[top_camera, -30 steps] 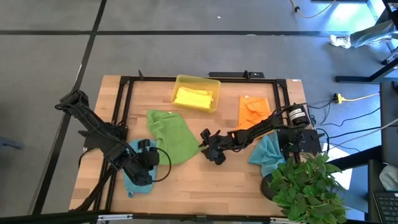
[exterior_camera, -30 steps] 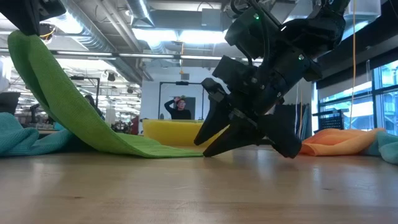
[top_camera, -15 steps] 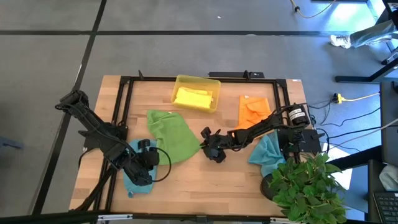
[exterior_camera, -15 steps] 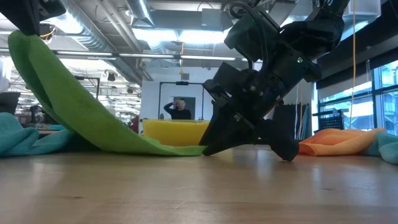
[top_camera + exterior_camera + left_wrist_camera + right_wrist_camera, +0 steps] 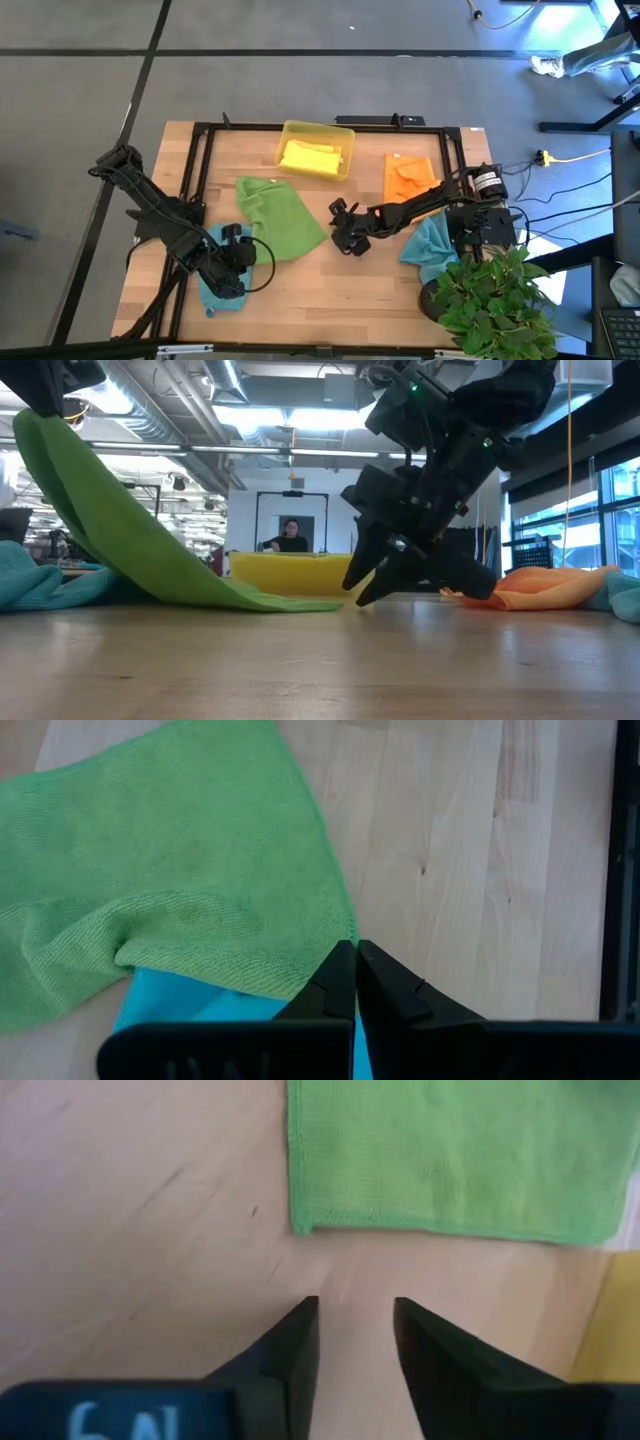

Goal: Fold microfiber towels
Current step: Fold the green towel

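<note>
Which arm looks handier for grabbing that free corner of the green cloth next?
Probably the right: its open gripper sits just off the green towel's flat corner. The left gripper is shut on the towel's other end.

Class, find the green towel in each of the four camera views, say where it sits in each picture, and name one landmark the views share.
High view: green towel left of centre on the table.
Low view: it slopes from upper left down to the tabletop.
Left wrist view: fills the upper left, its corner between the left gripper's shut fingers.
Right wrist view: along the top, beyond the open right gripper.
Shared landmark: the wooden tabletop.
</note>
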Tool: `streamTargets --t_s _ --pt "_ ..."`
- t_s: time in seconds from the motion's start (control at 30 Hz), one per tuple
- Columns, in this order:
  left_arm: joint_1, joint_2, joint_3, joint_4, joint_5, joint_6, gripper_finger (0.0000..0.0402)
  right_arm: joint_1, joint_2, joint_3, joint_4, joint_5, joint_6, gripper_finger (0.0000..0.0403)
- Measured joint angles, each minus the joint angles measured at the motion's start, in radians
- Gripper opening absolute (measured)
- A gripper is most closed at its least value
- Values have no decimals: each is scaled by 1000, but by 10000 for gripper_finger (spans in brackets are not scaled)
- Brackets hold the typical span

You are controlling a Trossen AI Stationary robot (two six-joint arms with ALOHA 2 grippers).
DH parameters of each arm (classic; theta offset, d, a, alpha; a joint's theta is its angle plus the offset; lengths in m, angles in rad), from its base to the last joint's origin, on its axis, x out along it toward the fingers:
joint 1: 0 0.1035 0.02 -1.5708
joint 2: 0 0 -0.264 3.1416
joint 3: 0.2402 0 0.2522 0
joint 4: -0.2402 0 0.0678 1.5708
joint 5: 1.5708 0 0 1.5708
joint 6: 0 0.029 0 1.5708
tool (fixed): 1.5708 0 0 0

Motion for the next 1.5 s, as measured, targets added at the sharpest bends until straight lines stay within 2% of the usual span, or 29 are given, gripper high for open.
streamTargets --t_s 0.17,0.3,0.4,0.67,1.0,1.2,1.37,1.5 --pt "0 0 0 0 0 0 0 0 12 1 34 -48 -5 187" --pt "0 0 0 0 0 0 0 1 43 3 83 -61 -71 208" --pt "0 0 0 0 0 -1 0 2 59 3 131 -64 -113 205" --pt "0 0 0 0 0 -1 0 2 67 1 196 -90 -120 166" --pt "0 0 0 0 0 -1 0 25 68 1 244 -214 -111 160" --pt "0 0 0 0 0 -1 0 33 68 1 247 -213 -113 160" --pt "0 0 0 0 0 -3 0 33 66 2 192 -127 -137 161" --pt "0 0 0 0 0 -3 0 34 65 3 188 -111 -163 161"
